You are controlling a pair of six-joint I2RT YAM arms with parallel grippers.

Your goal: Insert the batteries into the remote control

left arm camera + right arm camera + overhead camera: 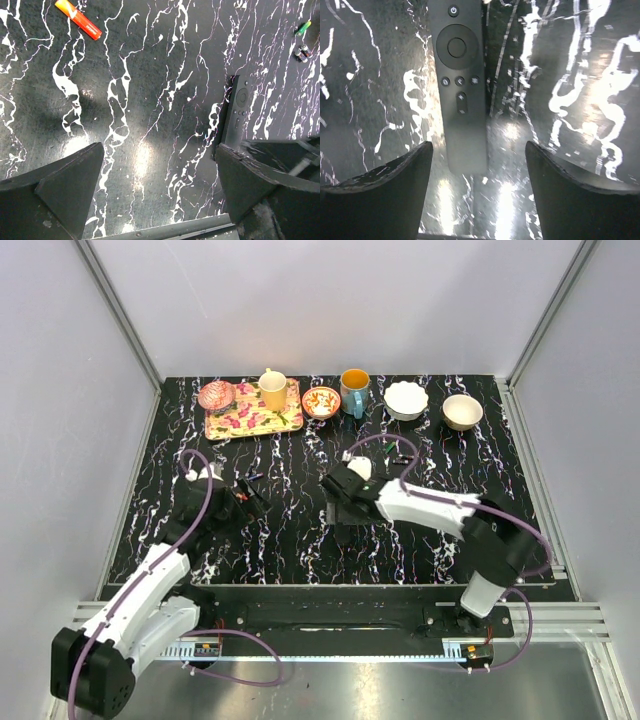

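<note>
The remote control [460, 85] lies flat on the black marbled table, buttons up, its near end just ahead of my right gripper [479, 146] and closer to the left finger. That gripper is open and touches nothing. From the left wrist view the remote control [236, 117] lies to the right, beside the right arm's fingers [280, 165]. My left gripper [160, 150] is open over bare table with nothing between its fingers. An orange-red battery [78, 19] lies far ahead on the left. A green battery [302, 27] and small dark batteries [301, 52] lie at the far right.
Along the back stand a floral tray [262, 420] with a pink bowl [215, 395] and a yellow cup [272, 389], a patterned bowl [321, 401], a blue mug [354, 390], a white bowl [406, 399] and a beige bowl [462, 411]. White walls enclose the table.
</note>
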